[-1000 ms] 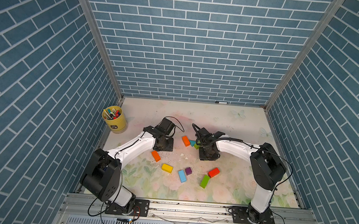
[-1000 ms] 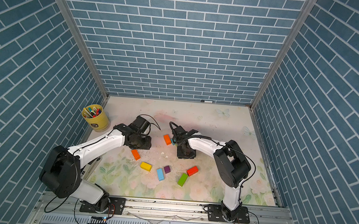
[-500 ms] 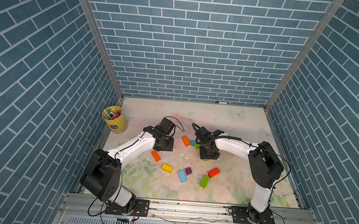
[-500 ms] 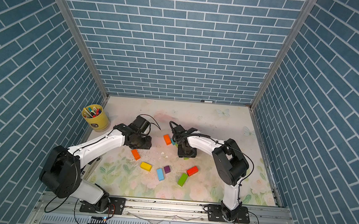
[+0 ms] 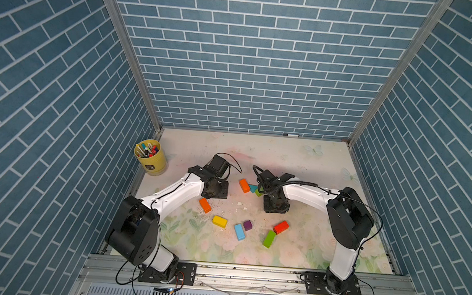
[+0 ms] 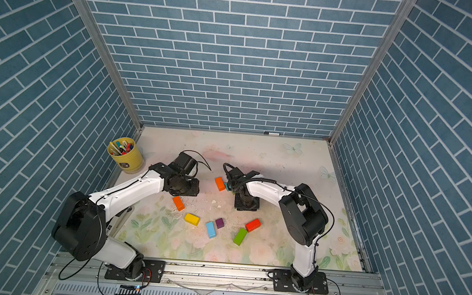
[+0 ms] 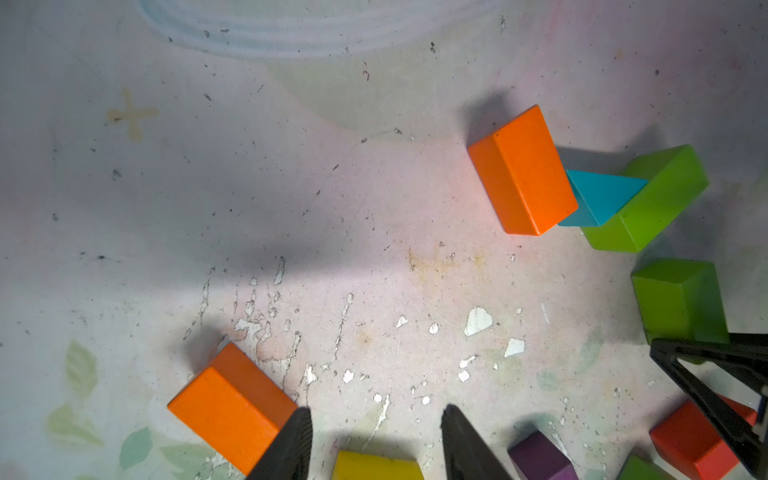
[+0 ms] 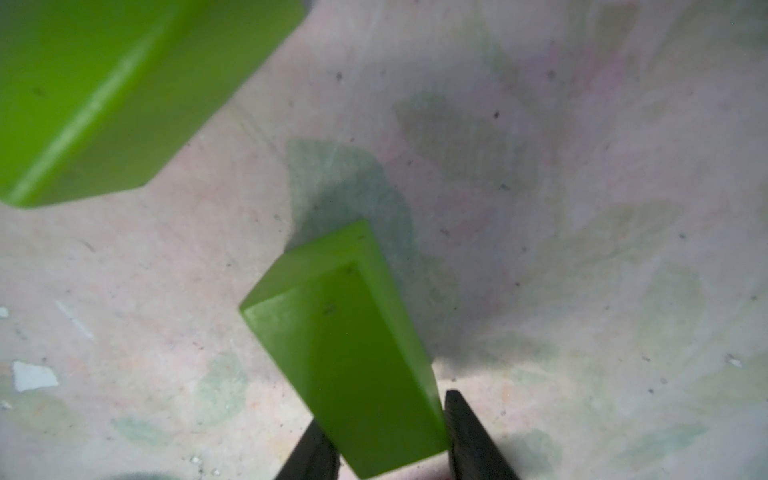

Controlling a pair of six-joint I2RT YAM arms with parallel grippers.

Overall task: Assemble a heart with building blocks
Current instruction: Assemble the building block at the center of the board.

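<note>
Heart: only the notch is laid, with orange brick [image 7: 523, 170], teal triangle [image 7: 602, 195] and green brick [image 7: 652, 199] touching.
Right pincer [image 8: 384, 407]: part open around a second green brick [image 8: 340, 332], near the notch.
Left pincer [image 7: 376, 409]: part open, empty.
Remaining: purple cube [image 5: 247, 225] and five loose bricks [image 5: 239, 231] on the desk [image 5: 286, 158].

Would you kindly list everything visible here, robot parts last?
orange bricks: 2, orange, one touching the teal triangle, one apart, nearer the front
teal triangle: 1, teal, between orange and green bricks
green bricks: 2, green, one touching the triangle, one at front
third green brick: 1, green, between the right gripper's open fingers
yellow brick, light-blue brick, purple cube, red brick: 1 each, front middle
pen cup: 1, yellow, back left
left gripper: 1, black, open, empty
right gripper: 1, black, part open around third green brick
</note>
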